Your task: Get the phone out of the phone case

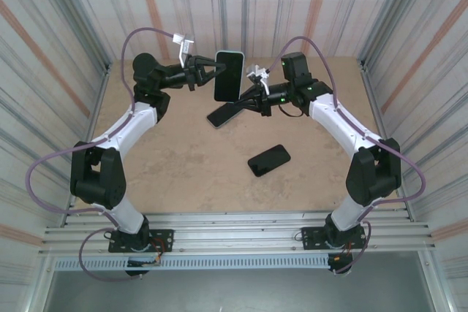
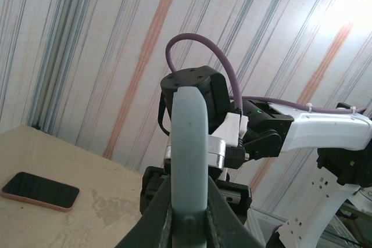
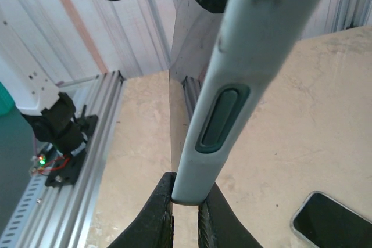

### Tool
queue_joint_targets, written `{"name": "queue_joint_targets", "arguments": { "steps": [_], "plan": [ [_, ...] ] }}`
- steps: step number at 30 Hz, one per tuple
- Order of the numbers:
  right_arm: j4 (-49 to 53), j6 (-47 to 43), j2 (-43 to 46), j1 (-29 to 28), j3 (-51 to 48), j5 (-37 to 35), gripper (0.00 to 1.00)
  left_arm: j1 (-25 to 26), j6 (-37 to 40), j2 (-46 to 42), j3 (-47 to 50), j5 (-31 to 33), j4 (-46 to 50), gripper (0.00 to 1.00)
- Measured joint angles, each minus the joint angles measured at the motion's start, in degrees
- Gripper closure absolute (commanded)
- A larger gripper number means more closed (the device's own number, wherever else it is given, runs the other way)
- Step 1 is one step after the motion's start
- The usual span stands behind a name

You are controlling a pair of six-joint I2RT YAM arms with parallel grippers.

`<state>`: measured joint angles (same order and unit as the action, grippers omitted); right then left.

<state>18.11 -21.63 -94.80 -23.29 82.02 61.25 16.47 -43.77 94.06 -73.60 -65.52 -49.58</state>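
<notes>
Phone, inside its pale case, stands on end in the air just beyond a spare handset lying on the table. Its long axis is upright and its screen faces that handset's side. Both the left claw and the right claw are clamped tight on it, the right at its lower end.

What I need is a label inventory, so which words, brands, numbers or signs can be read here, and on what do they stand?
None: no text can be read in these views.
On the pale phone case: a blank side button, no lettering.
On the pink-cased phone: dark screen, nothing displayed.
On the right arm: no legible marking.
</notes>
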Motion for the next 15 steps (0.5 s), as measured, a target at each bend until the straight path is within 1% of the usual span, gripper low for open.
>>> {"name": "queue_joint_targets", "arguments": {
  "steps": [5,15],
  "plan": [
    [0.39,-2.01,1.40,-1.14,0.00,-5.09,0.99,-0.13,-0.15,-0.02,0.00,-0.11,-0.55,1.00],
    [-0.07,-3.78,4.00,-1.99,-0.76,-10.91,0.99,-0.33,-2.29,-0.35,-0.02,-0.04,-3.28,1.00]
  ]
}}
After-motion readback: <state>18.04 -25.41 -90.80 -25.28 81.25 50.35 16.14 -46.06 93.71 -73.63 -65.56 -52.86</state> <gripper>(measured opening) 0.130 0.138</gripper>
